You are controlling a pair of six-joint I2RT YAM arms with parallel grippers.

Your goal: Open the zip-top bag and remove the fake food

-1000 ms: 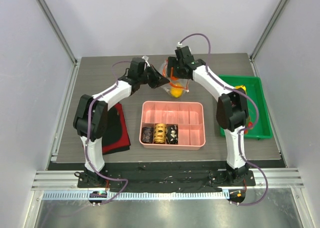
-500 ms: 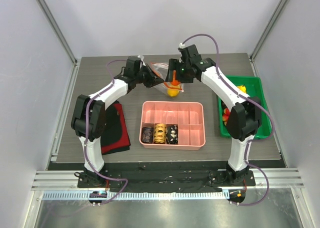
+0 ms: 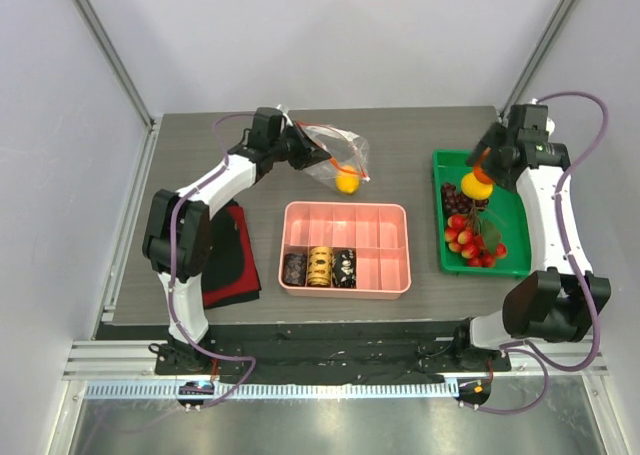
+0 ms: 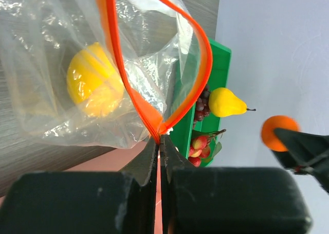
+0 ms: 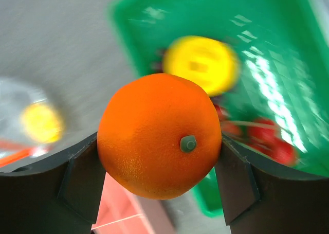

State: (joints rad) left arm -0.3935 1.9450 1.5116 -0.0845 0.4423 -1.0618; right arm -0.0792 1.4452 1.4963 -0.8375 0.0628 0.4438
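Orange fake food (image 5: 154, 121), clamped in your right gripper (image 5: 158, 141), hangs above the three-o'clock tray (image 5: 293, 49) for dropping; left gripper (image 4: 158, 146) pinches the zip-top bag (image 4: 149, 69) agape.

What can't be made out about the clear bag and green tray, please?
- Right wrist view: the green plastic tray and its fruit are blurred, partly hidden by the orange plastic fruit.
- Left wrist view: the clear zip-top bag screens part of the tray.
- Top view: the dark patterned cylinders are too small to identify.
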